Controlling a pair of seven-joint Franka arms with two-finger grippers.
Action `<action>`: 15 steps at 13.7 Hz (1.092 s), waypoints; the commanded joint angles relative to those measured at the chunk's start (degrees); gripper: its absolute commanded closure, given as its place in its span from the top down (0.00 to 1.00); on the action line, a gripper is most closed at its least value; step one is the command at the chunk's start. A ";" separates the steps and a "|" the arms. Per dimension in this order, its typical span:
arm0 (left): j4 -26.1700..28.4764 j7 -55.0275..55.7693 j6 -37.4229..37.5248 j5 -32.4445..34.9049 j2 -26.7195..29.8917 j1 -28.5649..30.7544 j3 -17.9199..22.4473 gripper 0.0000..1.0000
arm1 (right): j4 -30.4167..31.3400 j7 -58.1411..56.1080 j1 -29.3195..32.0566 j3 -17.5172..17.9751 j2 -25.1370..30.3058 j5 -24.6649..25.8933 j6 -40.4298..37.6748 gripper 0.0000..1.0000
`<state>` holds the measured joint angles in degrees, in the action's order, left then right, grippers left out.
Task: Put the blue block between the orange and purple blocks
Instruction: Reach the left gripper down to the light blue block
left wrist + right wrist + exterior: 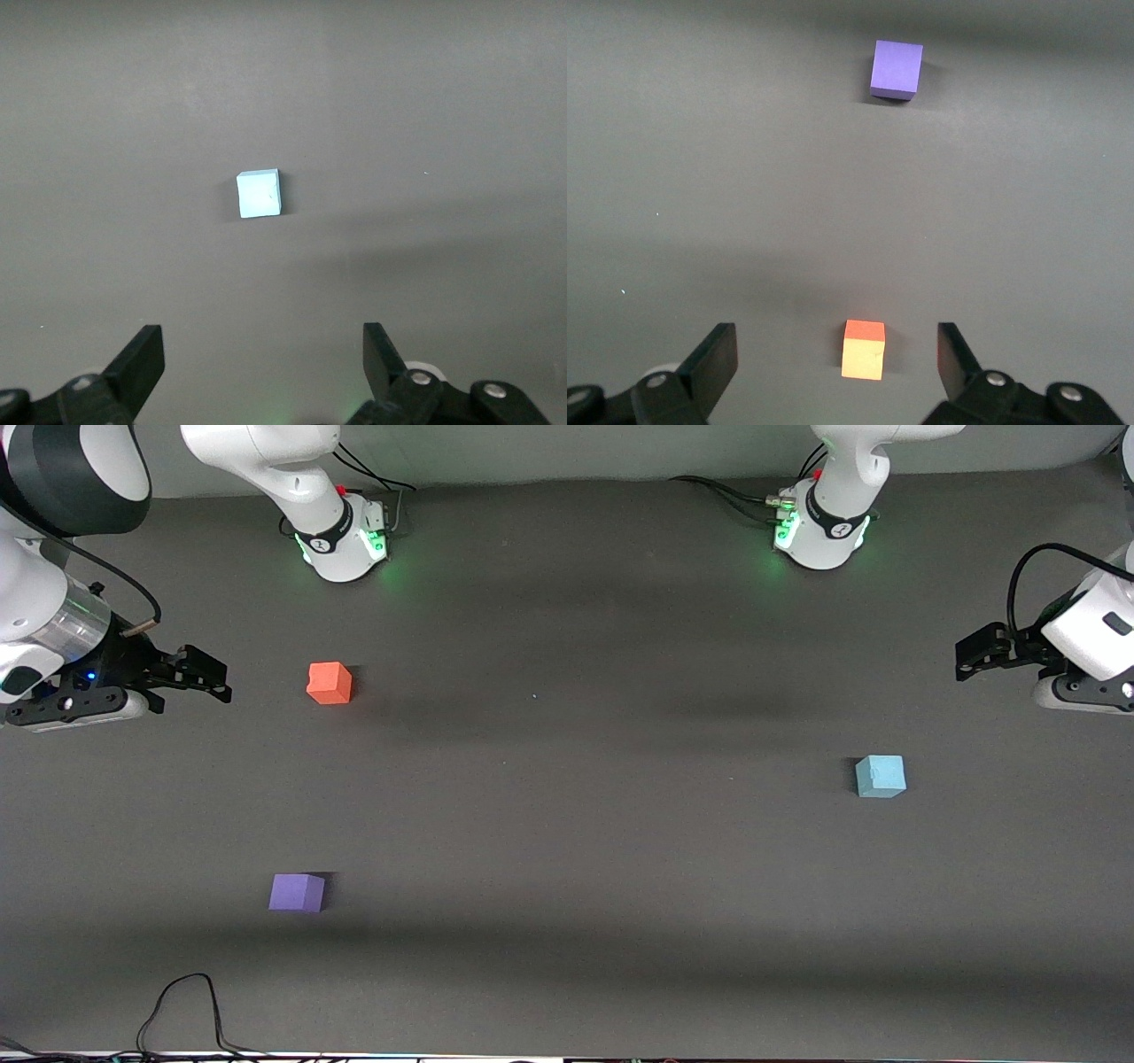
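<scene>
So the blue block [880, 776] sat alone toward the left arm's end, well apart from the orange block [330, 683] and purple block [297, 892]; left gripper [967, 657] and right gripper [208, 676] both hung wide, empty

A small sky-blue matte foam cube [880, 776] sits on a plain dark grey table surface [567, 850], its colour even and unpatterned. An orange-red matte foam cube [330, 683] shows a paler, yellowish side face in the right wrist view [863, 350]. A violet-purple matte foam cube [297, 892] is uniform in tone. Both arms are white with black gripper fingers [142, 359]; green lights glow at their bases [341, 545]. A black cable [182, 1001] loops across the grey.
</scene>
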<state>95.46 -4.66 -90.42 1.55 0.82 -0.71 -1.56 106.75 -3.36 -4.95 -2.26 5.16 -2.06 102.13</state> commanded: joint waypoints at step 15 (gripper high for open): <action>16.94 -6.67 -19.41 0.03 -3.44 2.91 1.48 1.00 | 0.30 0.11 -0.85 -0.55 -0.77 0.48 -1.67 1.00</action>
<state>108.57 -9.32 -104.82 1.58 -1.41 2.21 -0.09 107.19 -3.36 -5.03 -2.26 4.51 -2.06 100.20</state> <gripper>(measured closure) 0.000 0.000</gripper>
